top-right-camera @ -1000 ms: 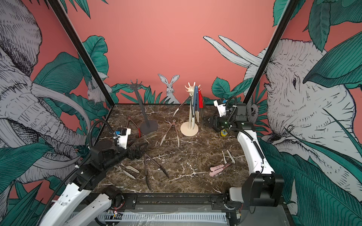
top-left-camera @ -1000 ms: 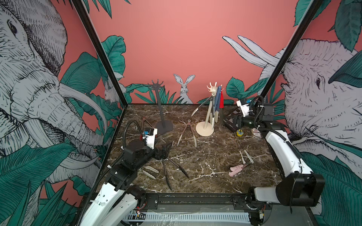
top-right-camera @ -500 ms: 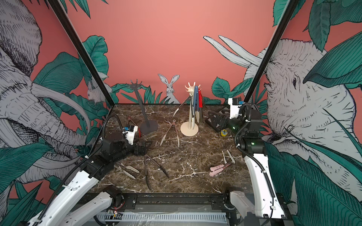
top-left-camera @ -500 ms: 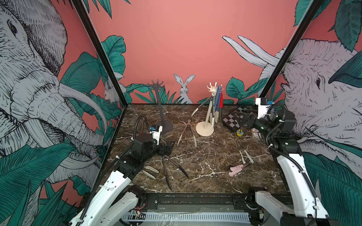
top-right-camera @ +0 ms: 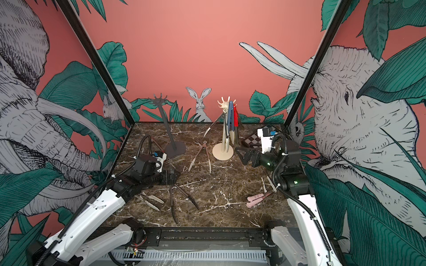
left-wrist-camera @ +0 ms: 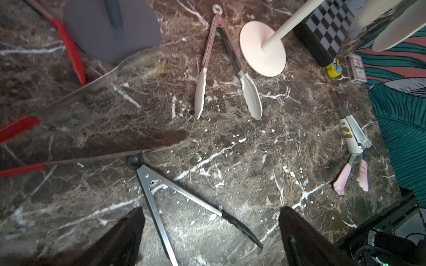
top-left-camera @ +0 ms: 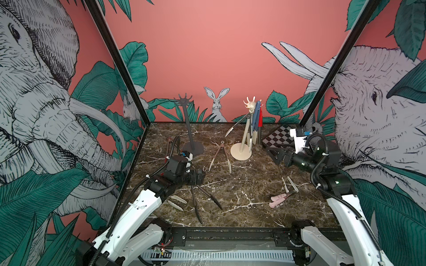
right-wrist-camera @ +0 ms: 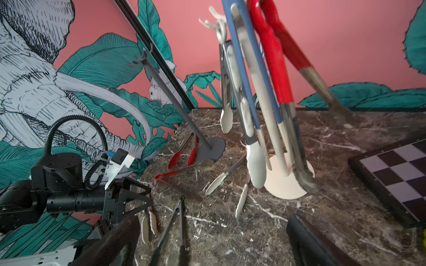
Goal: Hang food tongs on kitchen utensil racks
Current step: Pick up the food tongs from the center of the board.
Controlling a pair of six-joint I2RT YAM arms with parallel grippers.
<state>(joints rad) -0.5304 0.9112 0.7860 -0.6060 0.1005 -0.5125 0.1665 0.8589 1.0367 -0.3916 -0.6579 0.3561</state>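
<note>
Over the last second my right arm has pulled back from its long reach toward the far right corner and folded upward. My left arm has eased lower over the marble table (top-left-camera: 242,184).

Nearest me, my left gripper (left-wrist-camera: 210,209) hangs with its jaws spread wide and nothing between them, just above the hinge end of the black-tipped tongs (top-left-camera: 202,198). These lie flat in an open V with the tips pointing back toward me. Just beside them, partly under my left forearm, are the two tips of the cream-tipped tongs (top-left-camera: 177,200).

On the right at the same depth, the pink-tipped tongs (top-left-camera: 280,199) lie touching the white tongs with gold spots (left-wrist-camera: 348,133).

Farther in, my right gripper (top-left-camera: 274,156) hovers above the table, jaws fully apart and empty, facing the cream rack (top-left-camera: 244,138) from its right. At mid-table the brown-armed tongs (top-left-camera: 219,156) lie splayed, ring end away from me, near the cream rack's round base. Red-tipped tongs (left-wrist-camera: 69,46) lie against the base of the dark grey rack (top-left-camera: 189,129), which stands upright toward the back left.

On the cream rack's crown of hooks hang the blue-handled tongs (top-left-camera: 255,119), the red-handled tongs (top-left-camera: 260,115) and a metal pair (top-left-camera: 237,124) swung out to the left. Beyond my right gripper a chessboard (top-left-camera: 280,138) lies in the far right corner.
</note>
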